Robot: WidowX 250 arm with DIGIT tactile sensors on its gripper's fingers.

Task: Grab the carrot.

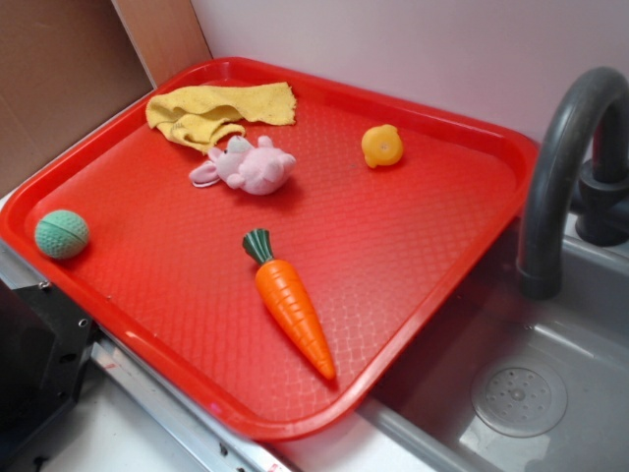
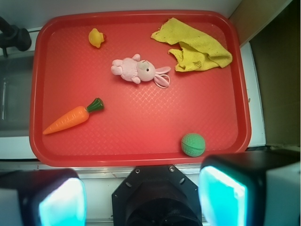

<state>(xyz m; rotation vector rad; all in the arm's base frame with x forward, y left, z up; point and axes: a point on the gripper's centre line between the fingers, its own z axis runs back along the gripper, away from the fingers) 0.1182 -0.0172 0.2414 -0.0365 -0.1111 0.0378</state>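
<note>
Red tray (image 1: 462, 187) beside grey sink (image 1: 550, 374) with dark faucet (image 1: 570, 147). Carrot (image 1: 290, 300) lies flat on tray, near sink-side edge, green stem toward tray centre, tip toward rim; nothing touching it. Pink bunny (image 1: 251, 165) near tray middle, yellow cloth (image 1: 221, 110) crumpled at far corner, small yellow toy (image 1: 381, 146) near far rim, green ball (image 1: 61, 234) at opposite edge, well apart from carrot. End effector (image 2: 141, 197) open, fingers (image 2: 221, 195) spread wide, empty, above tray edge near ball, well apart from carrot (image 2: 70, 120).
</note>
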